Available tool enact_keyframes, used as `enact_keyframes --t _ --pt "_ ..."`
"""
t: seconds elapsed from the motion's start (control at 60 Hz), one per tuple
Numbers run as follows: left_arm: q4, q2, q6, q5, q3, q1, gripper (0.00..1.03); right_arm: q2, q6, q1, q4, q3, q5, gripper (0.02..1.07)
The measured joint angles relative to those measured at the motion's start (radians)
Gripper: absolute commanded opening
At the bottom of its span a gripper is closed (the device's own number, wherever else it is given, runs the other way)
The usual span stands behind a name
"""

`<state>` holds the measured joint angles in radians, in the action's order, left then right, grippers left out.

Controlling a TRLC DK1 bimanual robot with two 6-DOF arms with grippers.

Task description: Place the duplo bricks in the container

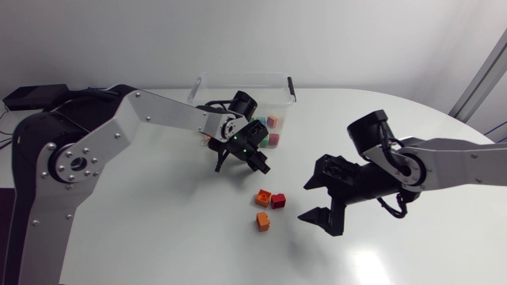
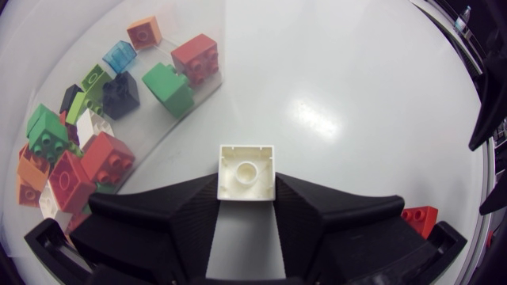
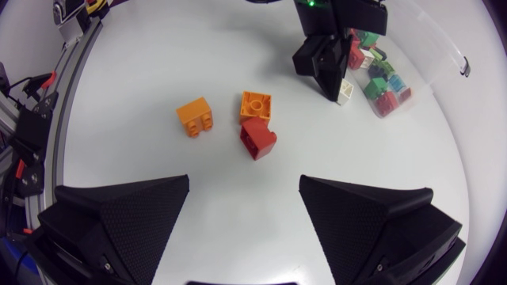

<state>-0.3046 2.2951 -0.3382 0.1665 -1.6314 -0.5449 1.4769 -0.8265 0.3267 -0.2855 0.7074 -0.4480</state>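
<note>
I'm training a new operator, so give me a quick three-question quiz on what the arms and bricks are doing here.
1. True or false: the right pincer holds something.
2. What colour is the brick held in the left pincer?
3. How many loose bricks lie outside the container? A two, B three, C five.
Key: 1 false; 2 white; 3 B.

Bright glare on table (image 2: 317,119), edges perhaps blurred.
</note>
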Motion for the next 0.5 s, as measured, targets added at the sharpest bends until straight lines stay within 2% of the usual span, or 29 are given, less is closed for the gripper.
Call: enact_keyframes --t 0.283,0.5 --pt "-0.001 -0.087 -0.026 0.0 0.127 0.002 0.32 0.137 -0.069 0.06 0.0 0.091 0.009 1.02" --pt "-0.009 -0.278 -0.045 0.0 0.306 0.016 0.32 0.274 -0.1 0.092 -0.027 0.229 0.019 1.02"
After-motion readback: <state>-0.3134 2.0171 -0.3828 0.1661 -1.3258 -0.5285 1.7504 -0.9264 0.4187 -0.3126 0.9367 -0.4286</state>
